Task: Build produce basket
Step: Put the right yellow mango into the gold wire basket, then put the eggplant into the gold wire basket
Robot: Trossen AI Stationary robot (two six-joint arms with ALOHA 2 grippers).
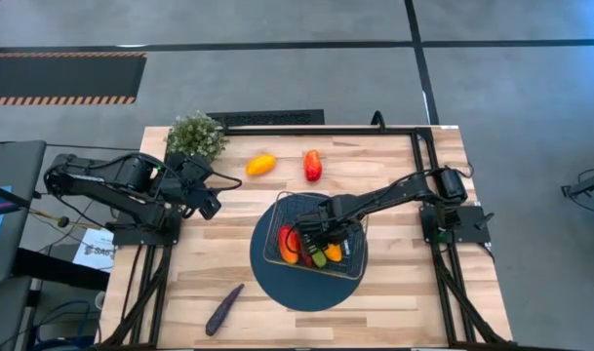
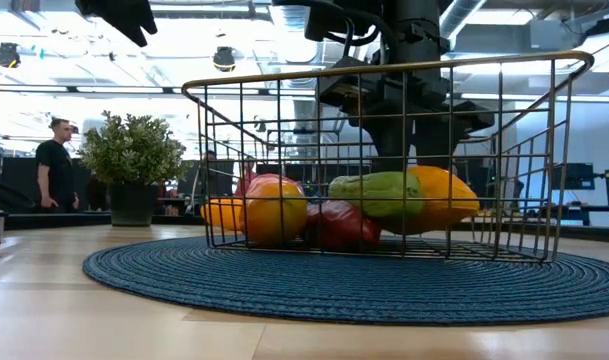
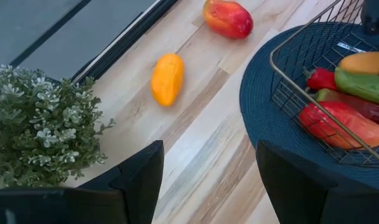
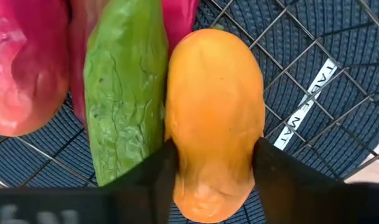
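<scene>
With the right gripper point(image 4: 211, 171) loosely straddling an orange pepper point(image 4: 214, 118) inside the basket point(image 1: 282, 210) at frame centre, lifting off crooked could drag it back out, while the left gripper point(image 1: 211, 207) waits open at left.

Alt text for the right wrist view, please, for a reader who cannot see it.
Close-up of the right gripper, its two dark fingers on either side of an orange pepper lying in the wire basket. A green pepper lies against it, with red produce beyond. A dark-blue woven mat shows through the mesh.
</scene>
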